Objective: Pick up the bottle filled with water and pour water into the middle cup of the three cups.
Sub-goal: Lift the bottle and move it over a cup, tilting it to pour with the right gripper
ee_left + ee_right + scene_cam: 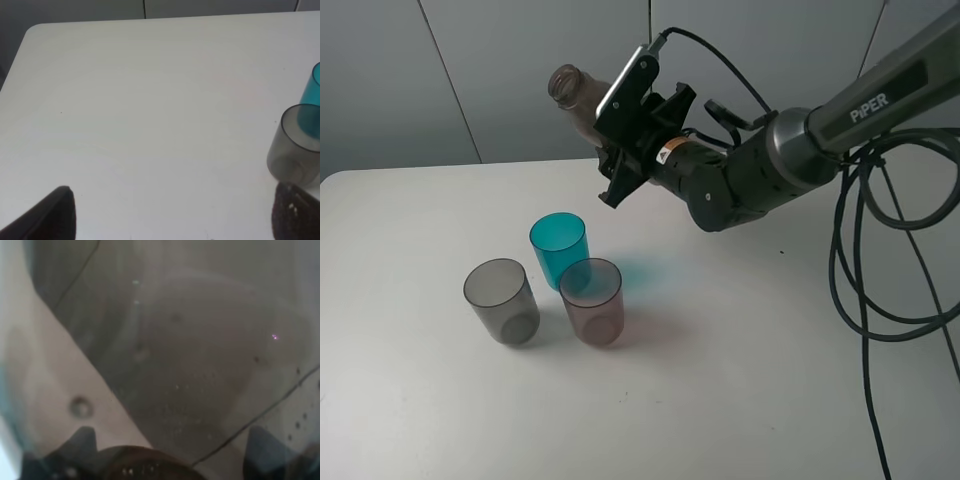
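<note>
One claw, the right gripper, was clamped on the bottle, neck jutting beyond it, the middle cup below. Smooth, water-heavy plastic probably flexed and slipped easily; a mid-body hold suited.

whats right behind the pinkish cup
The teal cup stands just behind the pinkish cup; its lower near side is covered, showing only dimly through the pinkish wall. Whether they touch cannot be told.

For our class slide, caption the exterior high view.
Jaws of the right arm hold the tilted bottle aloft; teal cup, grey cup and mauve cup stand below.
</note>
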`<state>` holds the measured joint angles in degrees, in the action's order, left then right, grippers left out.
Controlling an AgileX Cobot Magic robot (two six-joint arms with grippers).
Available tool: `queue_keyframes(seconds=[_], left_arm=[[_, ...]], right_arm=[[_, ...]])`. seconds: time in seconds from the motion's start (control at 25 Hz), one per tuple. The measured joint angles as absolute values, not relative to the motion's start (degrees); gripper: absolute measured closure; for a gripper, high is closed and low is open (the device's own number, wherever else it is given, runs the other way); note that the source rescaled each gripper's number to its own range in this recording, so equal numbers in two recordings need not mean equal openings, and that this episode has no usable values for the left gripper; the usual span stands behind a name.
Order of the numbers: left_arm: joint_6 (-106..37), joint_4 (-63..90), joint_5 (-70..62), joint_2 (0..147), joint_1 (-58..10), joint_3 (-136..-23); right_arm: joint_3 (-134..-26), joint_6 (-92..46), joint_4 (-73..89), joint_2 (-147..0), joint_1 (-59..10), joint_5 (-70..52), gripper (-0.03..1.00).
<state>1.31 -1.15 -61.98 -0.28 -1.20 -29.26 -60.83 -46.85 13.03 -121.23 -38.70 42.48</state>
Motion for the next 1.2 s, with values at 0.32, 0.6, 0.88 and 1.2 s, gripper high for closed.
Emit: queue_keyframes(seconds=[0.32, 0.6, 0.88, 1.2], left_arm=[[1.3, -1.2, -62.0, -0.3, -1.2, -29.3], [1.3, -1.2, -62.0, -0.3, -1.2, -29.3], [1.3, -1.2, -62.0, -0.3, -1.2, -29.3], [1.3, -1.2, -62.0, -0.3, -1.2, -29.3]], right_arm=[[-57.1, -52.6, 14.6, -121.2, -37.3, 43.4, 0.95], [-56.6, -65.0, 15.8, -121.2, -37.2, 44.6, 0.95], [-56.6, -75.6, 15.8, -121.2, -37.2, 44.6, 0.95], [-56.6, -84.0, 15.8, -121.2, -37.2, 44.6, 0.95]])
